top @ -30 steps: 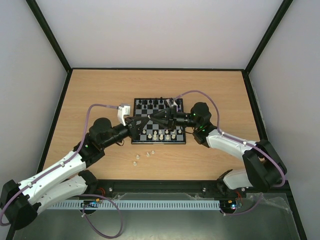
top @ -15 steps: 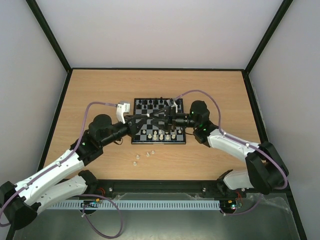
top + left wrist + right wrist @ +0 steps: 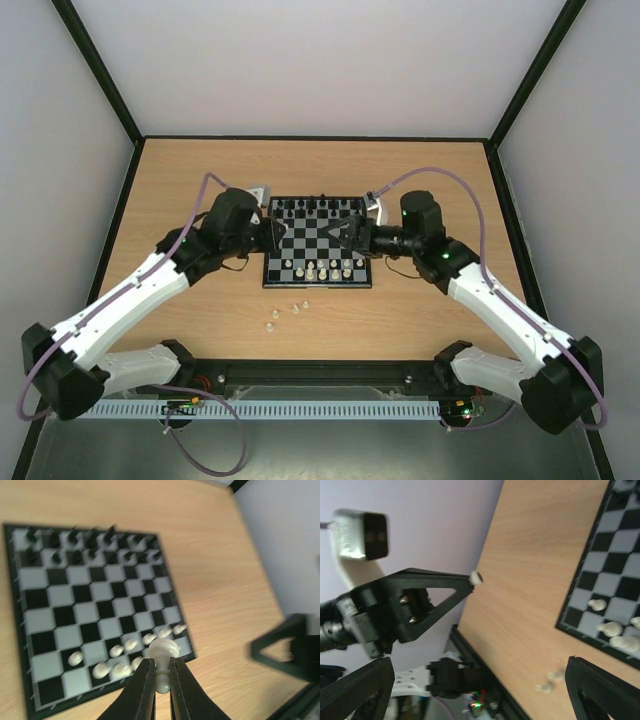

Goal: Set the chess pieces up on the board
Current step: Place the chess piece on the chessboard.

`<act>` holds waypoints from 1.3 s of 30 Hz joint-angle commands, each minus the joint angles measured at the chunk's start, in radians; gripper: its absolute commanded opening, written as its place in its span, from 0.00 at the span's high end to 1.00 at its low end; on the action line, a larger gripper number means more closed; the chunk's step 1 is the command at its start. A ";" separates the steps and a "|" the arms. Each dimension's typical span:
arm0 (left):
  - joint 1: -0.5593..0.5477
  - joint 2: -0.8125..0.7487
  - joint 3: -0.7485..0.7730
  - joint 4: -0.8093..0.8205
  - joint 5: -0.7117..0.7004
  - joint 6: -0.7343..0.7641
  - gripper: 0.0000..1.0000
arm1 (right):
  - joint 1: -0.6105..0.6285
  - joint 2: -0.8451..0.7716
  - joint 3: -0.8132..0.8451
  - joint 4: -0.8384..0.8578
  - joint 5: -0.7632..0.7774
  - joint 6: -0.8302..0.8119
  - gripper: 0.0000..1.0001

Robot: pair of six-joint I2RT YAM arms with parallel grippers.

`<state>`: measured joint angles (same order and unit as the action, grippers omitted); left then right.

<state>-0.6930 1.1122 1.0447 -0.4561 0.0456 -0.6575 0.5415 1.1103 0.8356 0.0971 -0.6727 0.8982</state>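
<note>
The board lies mid-table, with a row of white chess pieces along its near edge. My left gripper hangs over the board's left edge, shut on one white pawn; its fingers pinch the pawn's stem in the left wrist view. My right gripper hovers over the board's right half, open and empty, its fingers far apart in the right wrist view. That view also shows the held pawn at the tip of the left gripper. Four loose white pieces lie on the table in front of the board.
Black chessmen fill the board's far rows. The black frame rail runs along the table's near edge, and walls close in the back and both sides.
The two grippers met over the board's middle earlier. The right gripper has opened and drawn back to the right. The left gripper has moved only a little way with the pawn.
</note>
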 commanded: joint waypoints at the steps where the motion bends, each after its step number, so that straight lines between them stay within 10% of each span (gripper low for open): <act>1: 0.025 0.095 0.069 -0.254 -0.002 -0.002 0.98 | -0.001 -0.075 0.045 -0.291 0.195 -0.294 0.01; 39: 0.101 0.739 0.340 -0.532 0.040 0.137 0.98 | -0.001 -0.081 -0.062 -0.308 0.079 -0.418 0.02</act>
<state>-0.6151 1.8297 1.3453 -0.9283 0.0956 -0.5541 0.5419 1.0332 0.7887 -0.1841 -0.5728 0.4969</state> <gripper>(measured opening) 0.070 0.987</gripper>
